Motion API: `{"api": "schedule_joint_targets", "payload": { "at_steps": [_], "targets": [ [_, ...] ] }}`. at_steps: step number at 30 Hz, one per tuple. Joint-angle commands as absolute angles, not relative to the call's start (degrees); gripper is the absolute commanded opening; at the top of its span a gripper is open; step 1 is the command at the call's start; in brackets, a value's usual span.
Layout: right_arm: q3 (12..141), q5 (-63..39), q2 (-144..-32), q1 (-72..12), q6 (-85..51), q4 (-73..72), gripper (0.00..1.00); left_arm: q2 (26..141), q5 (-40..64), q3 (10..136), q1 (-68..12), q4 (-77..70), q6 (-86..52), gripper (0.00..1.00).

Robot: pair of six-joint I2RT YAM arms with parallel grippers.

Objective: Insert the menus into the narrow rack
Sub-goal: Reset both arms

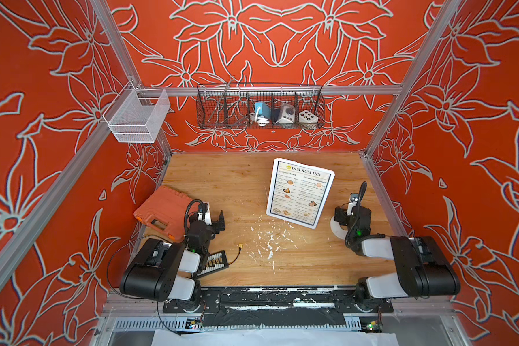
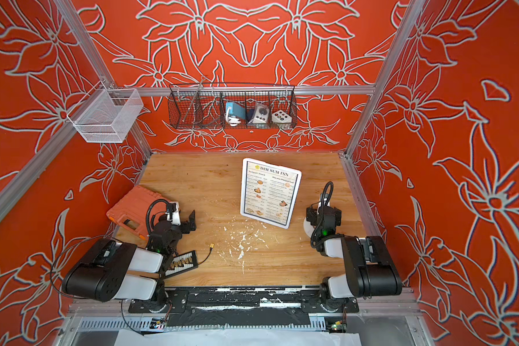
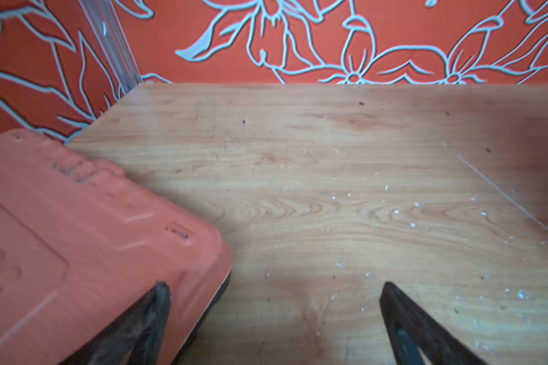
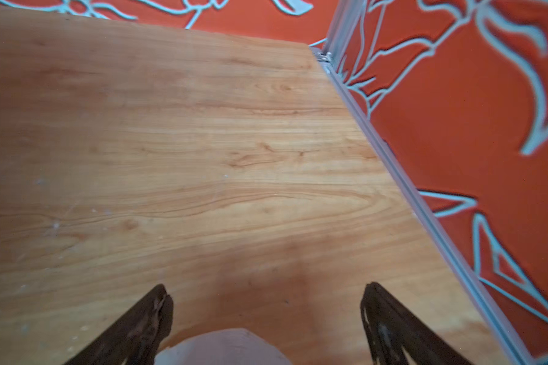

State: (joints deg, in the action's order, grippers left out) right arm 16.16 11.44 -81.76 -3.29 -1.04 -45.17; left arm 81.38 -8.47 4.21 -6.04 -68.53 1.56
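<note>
1. Your menu lies flat on the wooden table, right of centre in both top views. It is slightly skewed, with its "DIM SUM INN" heading toward the back wall.
2. The menu's own frame shows as a white rounded rim all round that sheet, and the menu sits inside that outline. I cannot tell you whether the sheet is under the see-through front or just lying on top.
3. Your left gripper has its jaws spread wide with nothing between them, only bare wood and white flecks. In the top views it sits at lower left, well apart from the menu.
4. The orange case is just beside that gripper. In the left wrist view one finger overlaps the case's corner, but I cannot tell whether they touch.
5. Your right gripper is also spread wide and empty, over plain wood near the side rail. A white round object sits at the bottom edge of the right wrist view between the fingers.
6. In the top views the right arm stands just right of the menu's lower corner, near it but apart.
7. A black parts tray and a thin cable with a gold end lie at lower left by the left arm.
8. The black wire basket hangs upper centre on the back rail, and the white mesh basket hangs at upper left.
</note>
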Motion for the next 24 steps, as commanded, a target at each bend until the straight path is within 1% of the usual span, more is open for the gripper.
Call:
{"api": "schedule_joint_targets", "payload": {
  "at_steps": [1, 2, 5, 24],
  "targets": [
    [19.6, 6.0, -81.2, -2.2, 0.1, -43.3, 0.98, 81.9, -4.6, 6.3, -4.5, -72.6, 2.2, 0.99],
    [19.3, 6.0, -81.8, -2.2, 0.1, -45.1, 0.97, 81.8, -2.9, 6.7, -3.3, -71.3, 1.5, 0.99],
    [19.2, 6.0, -81.2, -2.2, 0.3, -44.7, 0.98, 81.0, -2.8, 7.3, -3.2, -69.0, 1.4, 0.99],
    [19.9, 5.7, -81.8, -2.2, 0.3, -43.9, 0.98, 81.3, -3.0, 7.1, -3.2, -69.9, 1.5, 0.99]
  ]
}}
